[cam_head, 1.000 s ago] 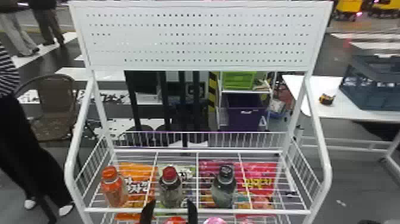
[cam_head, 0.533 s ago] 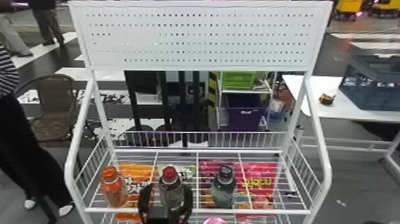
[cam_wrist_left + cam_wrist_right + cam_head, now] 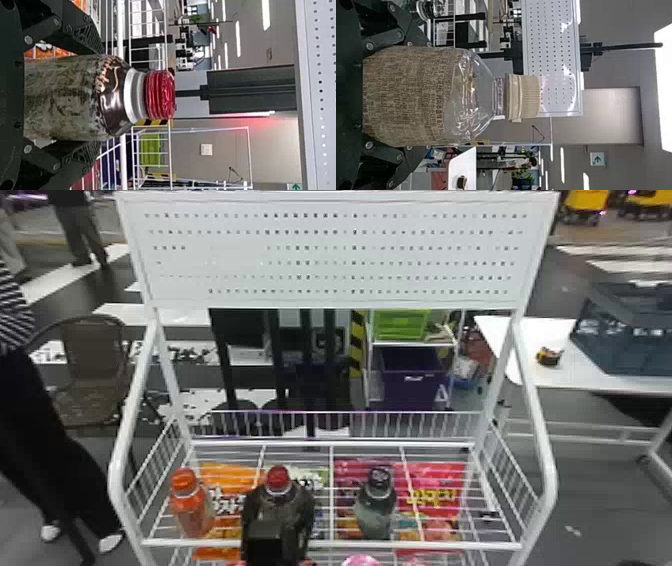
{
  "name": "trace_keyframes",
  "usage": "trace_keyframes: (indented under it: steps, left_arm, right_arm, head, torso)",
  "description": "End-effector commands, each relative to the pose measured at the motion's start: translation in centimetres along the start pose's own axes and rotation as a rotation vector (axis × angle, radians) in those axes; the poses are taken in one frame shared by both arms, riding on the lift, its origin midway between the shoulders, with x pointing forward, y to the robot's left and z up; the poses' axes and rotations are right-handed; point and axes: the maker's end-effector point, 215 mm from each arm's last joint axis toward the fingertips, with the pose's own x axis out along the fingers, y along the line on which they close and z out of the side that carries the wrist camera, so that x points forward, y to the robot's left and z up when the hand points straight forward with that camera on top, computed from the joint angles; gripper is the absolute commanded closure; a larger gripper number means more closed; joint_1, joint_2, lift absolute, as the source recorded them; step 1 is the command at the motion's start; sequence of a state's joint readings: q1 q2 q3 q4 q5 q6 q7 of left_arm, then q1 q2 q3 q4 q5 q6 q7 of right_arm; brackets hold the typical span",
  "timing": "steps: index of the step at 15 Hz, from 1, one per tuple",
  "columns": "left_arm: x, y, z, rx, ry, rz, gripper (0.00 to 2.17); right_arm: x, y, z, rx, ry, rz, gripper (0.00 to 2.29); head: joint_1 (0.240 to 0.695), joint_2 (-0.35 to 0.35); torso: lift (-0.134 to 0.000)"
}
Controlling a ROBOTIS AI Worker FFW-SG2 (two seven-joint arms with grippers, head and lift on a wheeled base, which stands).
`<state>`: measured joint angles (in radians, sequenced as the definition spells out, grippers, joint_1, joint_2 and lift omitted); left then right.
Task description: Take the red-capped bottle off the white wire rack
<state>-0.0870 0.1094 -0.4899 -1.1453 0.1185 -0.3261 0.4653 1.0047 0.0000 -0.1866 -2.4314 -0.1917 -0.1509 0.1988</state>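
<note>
Across the white wire rack (image 3: 120,470), whose lower part is cut off in the head view, the wires break up the bright packets (image 3: 435,490); to the right, a white bench (image 3: 540,377) and its dark crate (image 3: 625,355) run past the edge. The left gripper (image 3: 280,496) has its fingers closing on both sides of the red-capped bottle (image 3: 75,99), inside the rack between an orange bottle (image 3: 194,512) and a dark-capped bottle (image 3: 376,510). The gripper masks the bottle's base, so whether it touches the wires cannot be told. In the right wrist view, the right gripper (image 3: 429,95) grasps a clear bottle (image 3: 464,103), base out of sight. Smallest, the red cap (image 3: 278,477) is in plain view.
</note>
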Motion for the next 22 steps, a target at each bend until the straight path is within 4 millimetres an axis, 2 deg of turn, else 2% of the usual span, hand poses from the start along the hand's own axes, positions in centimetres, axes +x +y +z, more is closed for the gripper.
trace_keyframes:
  steps: [1,4,6,8,11,12,15,18,21,22]
  left_arm:
    - [-0.2,-0.4,-1.2,0.017,0.045,-0.015,2.01]
    - [-0.8,-0.8,0.5,0.000,0.035,-0.017,2.00]
    - [-1.3,-1.2,1.2,0.043,0.107,-0.019,2.00]
    - [-2.6,-1.6,4.8,0.035,0.073,-0.035,1.99]
    - [-5.3,-0.6,9.9,0.070,0.043,-0.034,1.99]
    - [-6.5,0.1,11.9,0.057,0.012,-0.031,2.00]
    - [-9.5,2.8,14.7,0.045,-0.013,0.003,1.99]
    - [-12.3,6.5,15.2,0.071,-0.018,0.057,2.00]
    - [-13.6,11.0,14.8,0.061,-0.006,0.086,2.00]
    - [-13.9,12.7,15.4,0.037,-0.025,0.087,2.00]
  right_arm:
    - [0.1,0.1,0.0,0.003,-0.002,0.000,0.84]
    - [0.1,0.0,0.0,0.002,-0.002,-0.002,0.84]
    - [0.0,0.0,-0.2,0.002,0.001,0.000,0.84]
    - [0.0,-0.1,-0.3,0.006,0.004,-0.002,0.84]
    - [0.1,-0.2,-0.5,0.014,0.005,-0.004,0.84]
    - [0.0,-0.2,-0.6,0.013,0.003,-0.005,0.84]
    - [0.0,-0.2,-0.7,0.013,0.003,-0.005,0.84]
    - [-0.1,-0.1,-0.4,0.016,-0.003,-0.003,0.84]
    - [-0.4,-0.3,-0.2,0.015,-0.010,-0.005,0.84]
    - [-0.4,-0.3,-0.1,0.015,-0.016,-0.006,0.84]
  head:
    - [0.499,0.000]
    - [0.499,0.000]
    - [0.499,0.000]
    - [0.499,0.000]
    - [0.499,0.000]
    - [0.499,0.000]
    - [0.499,0.000]
    - [0.499,0.000]
    - [0.499,0.000]
    - [0.499,0.000]
  torso:
    - [0.000]
    - [0.000]
    - [0.000]
    - [0.000]
    - [0.000]
    - [0.000]
    - [0.000]
    - [0.000]
    - [0.000]
    - [0.000]
